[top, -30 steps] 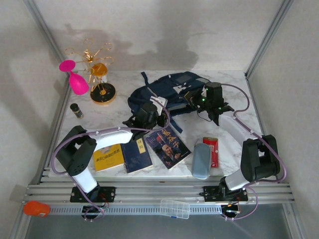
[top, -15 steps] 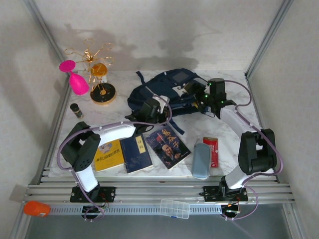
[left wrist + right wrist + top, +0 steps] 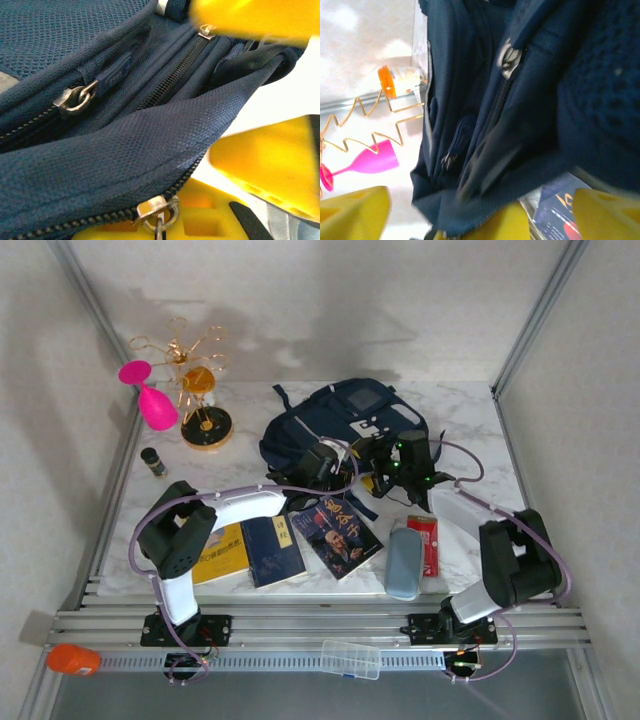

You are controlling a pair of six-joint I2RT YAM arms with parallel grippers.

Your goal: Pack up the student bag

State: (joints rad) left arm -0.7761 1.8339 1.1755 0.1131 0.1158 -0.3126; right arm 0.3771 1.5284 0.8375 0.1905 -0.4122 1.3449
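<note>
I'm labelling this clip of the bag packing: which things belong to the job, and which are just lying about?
Job, likely: student bag, yellow book, blue book, dark portrait book, grey pencil case, red packet.
Lying about: pink goblet, gold wire stand, small dark bottle.

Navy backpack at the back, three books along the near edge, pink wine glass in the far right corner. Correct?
Not quite. The pink wine glass is in the far left corner, beside the gold rack, as the top external view shows. The navy backpack at the back and the three books along the near edge are right.
</note>
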